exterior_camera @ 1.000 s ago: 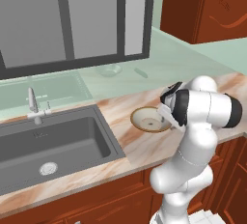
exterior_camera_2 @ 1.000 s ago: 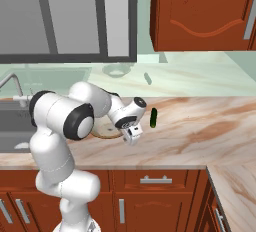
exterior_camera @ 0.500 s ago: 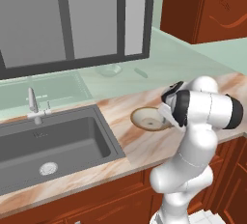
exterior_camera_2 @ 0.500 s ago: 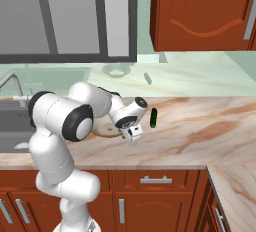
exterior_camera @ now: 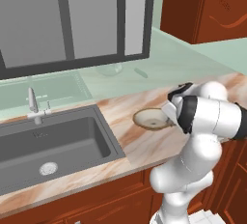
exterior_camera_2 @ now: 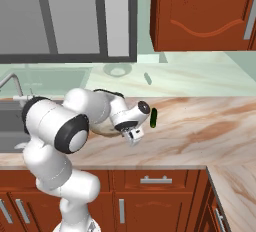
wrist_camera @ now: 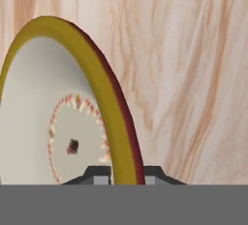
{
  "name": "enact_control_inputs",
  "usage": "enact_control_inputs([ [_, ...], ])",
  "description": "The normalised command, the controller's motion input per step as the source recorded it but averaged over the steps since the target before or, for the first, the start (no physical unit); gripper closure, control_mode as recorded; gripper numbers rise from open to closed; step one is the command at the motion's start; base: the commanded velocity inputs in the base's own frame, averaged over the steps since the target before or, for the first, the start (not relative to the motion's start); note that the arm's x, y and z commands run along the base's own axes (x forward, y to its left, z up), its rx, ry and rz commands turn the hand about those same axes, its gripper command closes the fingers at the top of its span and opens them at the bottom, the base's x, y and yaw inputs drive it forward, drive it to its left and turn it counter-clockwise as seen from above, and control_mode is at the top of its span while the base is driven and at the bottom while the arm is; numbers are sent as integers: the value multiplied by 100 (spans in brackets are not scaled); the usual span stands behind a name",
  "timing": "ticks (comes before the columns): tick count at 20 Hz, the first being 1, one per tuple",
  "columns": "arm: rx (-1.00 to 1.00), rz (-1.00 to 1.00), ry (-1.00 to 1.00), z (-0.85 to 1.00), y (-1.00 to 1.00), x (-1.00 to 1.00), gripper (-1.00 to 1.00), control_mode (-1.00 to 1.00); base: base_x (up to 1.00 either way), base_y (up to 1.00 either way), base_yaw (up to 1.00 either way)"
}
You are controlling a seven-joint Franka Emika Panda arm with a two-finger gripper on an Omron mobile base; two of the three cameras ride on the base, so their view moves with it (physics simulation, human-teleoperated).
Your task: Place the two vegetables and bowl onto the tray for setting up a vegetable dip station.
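The bowl (exterior_camera: 150,119), tan-rimmed and pale inside, sits on the marble counter just right of the sink. In the hand view its rim (wrist_camera: 114,122) runs down between my two fingertips (wrist_camera: 99,174), which press on it from either side. My gripper (exterior_camera_2: 131,135) is shut on the near right edge of the bowl (exterior_camera_2: 104,129), most of which is hidden behind my arm in the right base view. A slim dark green vegetable (exterior_camera_2: 153,117) lies on the counter just beyond and right of my hand. The tray is out of view.
A dark sink (exterior_camera: 48,146) with a faucet (exterior_camera: 33,103) takes up the left of the counter. Red-brown wall cabinets (exterior_camera_2: 200,11) hang above on the right. The counter (exterior_camera_2: 210,131) stretches on to the right and turns a corner.
The jaws have closed onto the bowl's rim. The arm's elbow has moved lower and the bowl has shifted a little.
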Motion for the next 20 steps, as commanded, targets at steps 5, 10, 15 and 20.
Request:
enact_control_inputs([
  [5, 0, 0, -10, 16, 1, -27, 100, -100, 0, 0, 0],
  [10, -1, 0, -4, 18, 8, -21, 100, -100, 0, 0, 0],
  [15, -3, 0, 0, 21, 10, -14, 100, -100, 0, 0, 0],
  [20, 0, 0, 0, 28, 12, -3, 100, -100, 0, 0, 0],
])
